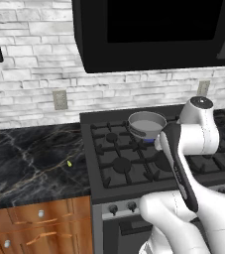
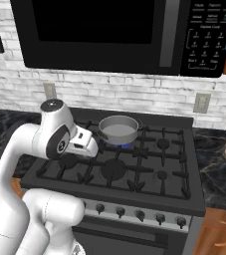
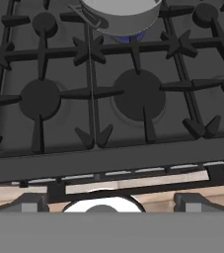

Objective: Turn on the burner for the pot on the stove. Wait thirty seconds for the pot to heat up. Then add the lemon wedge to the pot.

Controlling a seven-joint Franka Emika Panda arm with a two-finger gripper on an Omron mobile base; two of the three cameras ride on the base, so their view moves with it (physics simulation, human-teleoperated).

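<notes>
One pot (image 2: 118, 129) on the stove (image 2: 134, 172), one lemon wedge (image 1: 69, 163).
The pot looks empty over a blue-glowing burner (image 2: 120, 145); gripper (image 3: 111, 200) jaws wide, holding nothing.

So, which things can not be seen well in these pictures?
- Burner: right base view, mostly under the pot; only a blue glow shows.
- Pot: hand view, cut off by the top edge.
- Lemon wedge: left base view, too small to judge its shape.
- Stove knobs: left base view, partly behind the arm.

White arm bent forward, gripper (image 3: 111, 200) wide open.
</notes>
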